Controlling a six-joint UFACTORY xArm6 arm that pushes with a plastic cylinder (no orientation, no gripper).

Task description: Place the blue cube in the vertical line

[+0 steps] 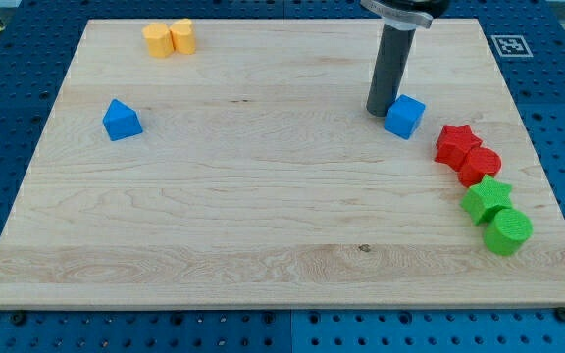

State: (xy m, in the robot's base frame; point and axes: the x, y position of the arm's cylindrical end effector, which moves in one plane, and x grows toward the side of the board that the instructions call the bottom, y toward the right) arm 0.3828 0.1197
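The blue cube (405,116) sits on the wooden board (263,196) at the view's upper right. My tip (380,111) touches the board just left of the cube, against its left face. Below and right of the cube, a line of blocks runs down the right side: a red star (456,143), a red cylinder (480,166), a green star (487,199) and a green cylinder (507,231). The cube lies up and left of the red star, a small gap apart.
A blue triangular block (122,120) lies at the view's left. A yellow hexagonal block (158,40) and a yellow heart-shaped block touch each other at the top left. A marker tag (511,44) sits off the board's top right corner.
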